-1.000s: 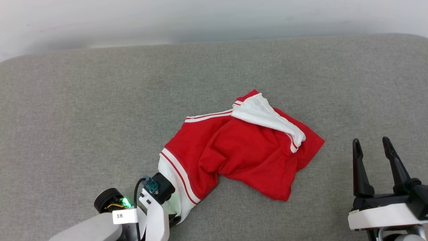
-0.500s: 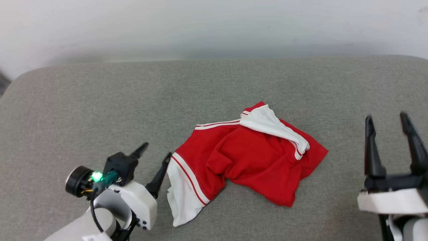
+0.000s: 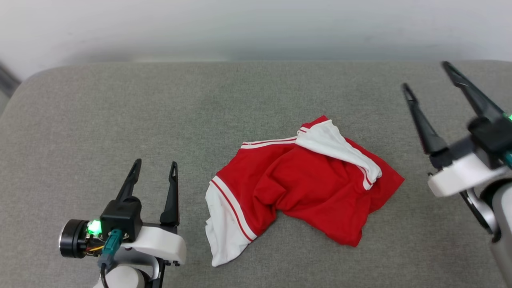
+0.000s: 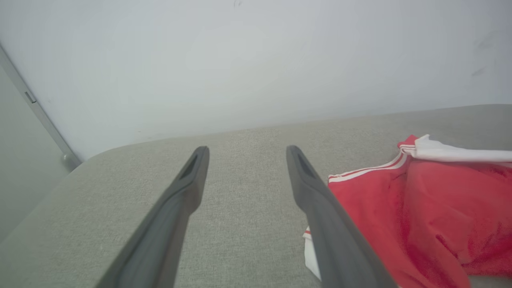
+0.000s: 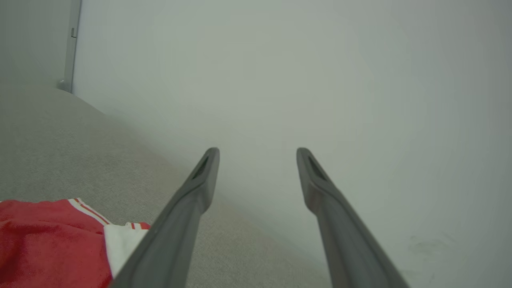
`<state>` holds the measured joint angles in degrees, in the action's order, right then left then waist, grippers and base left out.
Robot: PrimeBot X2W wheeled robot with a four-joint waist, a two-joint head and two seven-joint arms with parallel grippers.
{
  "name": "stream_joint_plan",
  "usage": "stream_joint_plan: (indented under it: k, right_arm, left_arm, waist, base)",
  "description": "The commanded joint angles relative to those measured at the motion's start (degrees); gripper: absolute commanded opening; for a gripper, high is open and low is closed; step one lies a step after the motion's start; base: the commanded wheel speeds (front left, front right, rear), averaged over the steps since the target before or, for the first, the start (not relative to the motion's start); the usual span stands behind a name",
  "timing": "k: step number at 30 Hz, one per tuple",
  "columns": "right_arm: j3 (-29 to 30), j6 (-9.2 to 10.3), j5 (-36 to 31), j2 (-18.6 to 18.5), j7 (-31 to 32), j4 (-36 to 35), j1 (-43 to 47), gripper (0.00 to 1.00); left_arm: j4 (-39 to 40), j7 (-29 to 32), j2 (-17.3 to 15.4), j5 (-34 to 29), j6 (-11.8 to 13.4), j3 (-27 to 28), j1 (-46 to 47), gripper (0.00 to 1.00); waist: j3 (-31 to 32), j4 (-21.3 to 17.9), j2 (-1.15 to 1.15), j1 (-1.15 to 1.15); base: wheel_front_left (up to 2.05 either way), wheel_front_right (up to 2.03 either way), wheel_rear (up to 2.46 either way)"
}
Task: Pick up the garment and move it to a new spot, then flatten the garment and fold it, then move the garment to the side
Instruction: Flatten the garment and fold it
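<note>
both stand empty, jaws spread: left gripper (image 3: 156, 162) near the garment (image 3: 308, 188), right gripper (image 3: 425, 74) well off. it lies crumpled on the cushion (image 3: 120, 120) — i'd pinch opposite hems, pull evenly.

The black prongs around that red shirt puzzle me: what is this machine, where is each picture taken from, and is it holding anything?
These are three camera views from one two-armed robot. One looks down from its head; the other two look along each arm's own fingers from the wrist. The black prongs are its grippers: the left gripper at lower left and the right gripper at upper right, both open and holding nothing. Between them the garment, a red shirt with white sleeves and striped trim, lies crumpled on a grey padded surface before a pale wall. Each wrist view catches an edge of the shirt beside its fingers.
</note>
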<state>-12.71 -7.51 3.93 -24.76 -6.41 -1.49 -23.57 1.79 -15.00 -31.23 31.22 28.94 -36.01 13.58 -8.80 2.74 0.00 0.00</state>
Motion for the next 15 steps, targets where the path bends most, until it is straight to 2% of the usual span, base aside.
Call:
stream_joint_plan:
  k: [1, 3, 7, 11, 15]
  right_arm:
    - [-2.13, 0.04, 1.09, -1.94, 2.47, 0.19, -1.76, 1.0]
    - [-9.27, 0.04, 4.26, -6.6, 9.11, -0.27, -5.12, 1.0]
    - [-20.67, 0.06, 13.96, -12.9, 24.94, -2.27, -11.4, 1.0]
    - [-29.2, 0.05, 21.93, -16.68, 38.01, -3.2, -16.92, 1.0]
    - [-35.95, 0.05, 27.57, -18.54, 46.22, -1.2, -21.92, 1.0]
  left_arm:
    - [0.31, -0.24, 0.89, -1.02, -0.17, 1.27, -1.03, 1.0]
    - [0.58, -0.2, 2.81, -3.21, -1.12, 4.06, -2.96, 1.0]
    - [0.45, -0.21, 6.79, -6.69, -3.99, 8.9, -5.23, 1.0]
    - [-0.66, -0.2, 10.29, -9.78, -7.89, 12.6, -5.82, 1.0]
    - [-1.49, -0.2, 13.61, -12.75, -11.21, 15.83, -4.93, 1.0]
  waist:
    - [-0.59, 0.24, 0.0, 0.0]
    - [-1.38, 0.55, 0.0, 0.0]
    - [-3.16, 1.36, 0.0, 0.0]
    - [-5.42, 2.37, 0.0, 0.0]
    - [-7.8, 3.44, 0.0, 0.0]
  base:
    - [0.0, 0.0, 0.0]
    - [0.0, 0.0, 0.0]
    - [0.0, 0.0, 0.0]
    - [0.0, 0.0, 0.0]
    - [0.0, 0.0, 0.0]
